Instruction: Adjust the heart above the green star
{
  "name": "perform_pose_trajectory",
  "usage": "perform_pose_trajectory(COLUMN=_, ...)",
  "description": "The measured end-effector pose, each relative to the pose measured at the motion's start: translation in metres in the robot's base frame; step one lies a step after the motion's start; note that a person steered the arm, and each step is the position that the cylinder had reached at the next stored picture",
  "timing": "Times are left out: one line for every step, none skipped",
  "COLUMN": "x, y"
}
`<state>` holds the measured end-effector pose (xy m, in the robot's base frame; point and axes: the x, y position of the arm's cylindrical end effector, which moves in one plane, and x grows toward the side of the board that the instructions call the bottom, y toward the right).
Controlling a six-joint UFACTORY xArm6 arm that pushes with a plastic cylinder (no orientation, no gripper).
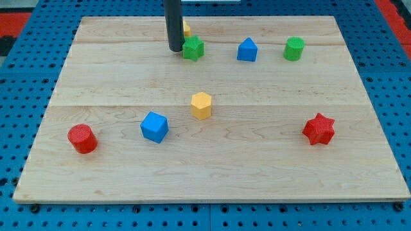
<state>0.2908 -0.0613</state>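
A green star [192, 49] lies near the top of the wooden board [212, 170]. Just above it, a yellow block [186, 28], only partly visible behind the rod, looks like the heart; its shape cannot be made out. My tip [175, 49] rests on the board right at the green star's left side, just below-left of the yellow block.
A blue triangular block [247, 50] and a green cylinder [294, 49] sit to the star's right. A yellow hexagon [201, 105] is mid-board, a blue cube [155, 126] and red cylinder [82, 138] lower left, a red star [319, 129] at right.
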Motion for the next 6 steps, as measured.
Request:
perform_pose_trajectory(x=-0.001, y=0.0)
perform_pose_trajectory(x=-0.008, y=0.0)
perform_pose_trajectory(x=-0.028, y=-0.019)
perform_pose_trajectory(x=-0.032, y=-0.027)
perform_pose_trajectory(x=-0.045, y=-0.029)
perform_pose_trajectory(x=-0.076, y=-0.035)
